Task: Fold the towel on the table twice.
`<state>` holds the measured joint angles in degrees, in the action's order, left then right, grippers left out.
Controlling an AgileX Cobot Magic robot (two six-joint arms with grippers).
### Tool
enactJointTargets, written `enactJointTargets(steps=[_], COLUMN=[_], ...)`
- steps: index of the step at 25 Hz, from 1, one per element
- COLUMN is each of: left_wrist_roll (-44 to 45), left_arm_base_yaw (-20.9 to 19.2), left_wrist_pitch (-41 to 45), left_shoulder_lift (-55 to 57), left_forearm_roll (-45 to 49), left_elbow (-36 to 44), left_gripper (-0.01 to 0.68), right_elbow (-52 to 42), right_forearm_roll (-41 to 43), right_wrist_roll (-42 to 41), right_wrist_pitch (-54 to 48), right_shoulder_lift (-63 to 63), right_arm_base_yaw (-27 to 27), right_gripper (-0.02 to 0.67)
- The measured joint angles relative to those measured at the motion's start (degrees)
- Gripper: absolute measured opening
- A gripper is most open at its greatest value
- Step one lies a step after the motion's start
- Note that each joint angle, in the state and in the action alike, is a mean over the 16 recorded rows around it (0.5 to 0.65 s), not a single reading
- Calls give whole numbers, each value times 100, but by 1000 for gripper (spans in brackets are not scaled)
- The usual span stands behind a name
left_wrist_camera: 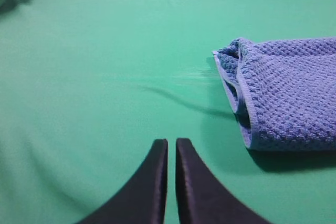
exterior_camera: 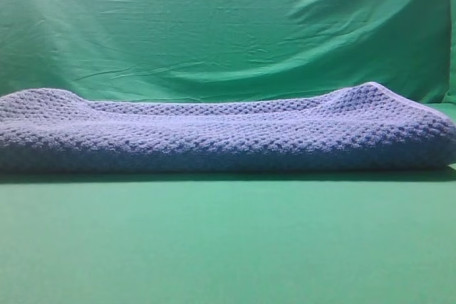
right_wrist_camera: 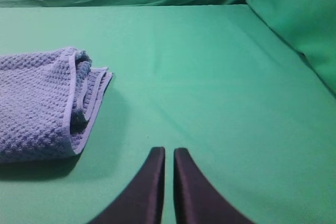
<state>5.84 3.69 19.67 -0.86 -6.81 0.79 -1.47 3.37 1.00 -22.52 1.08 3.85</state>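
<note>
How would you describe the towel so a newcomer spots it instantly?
Start from the green table in front of the wrinkled green curtain. Across its width lies a long folded towel. It is the only blue-grey, bumpy waffle-knit thing there, with a thin pale hem.

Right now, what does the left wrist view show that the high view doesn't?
Only the left wrist view shows the left gripper, fingers nearly together, holding nothing, and the towel's layered end with its pale hem, apart from the gripper. Only the high view shows the towel's whole length as a long folded band, with the wrinkled backdrop behind it. Both show the towel lying on the green table, with no gripper touching it.
</note>
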Motion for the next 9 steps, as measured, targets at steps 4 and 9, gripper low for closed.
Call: enactJointTargets(steps=[4, 9], left_wrist_roll=[0, 0], left_arm_base_yaw=[0, 0], left_wrist_pitch=[0, 0], left_shoulder_lift=[0, 0], left_forearm_roll=[0, 0], left_elbow=[0, 0], left_gripper=[55, 55], right_elbow=[0, 0], right_forearm_roll=[0, 0], right_wrist_roll=[0, 0], right_wrist_pitch=[0, 0], right_shoulder_lift=[0, 0], right_arm_base_yaw=[0, -4], right_gripper=[47, 50])
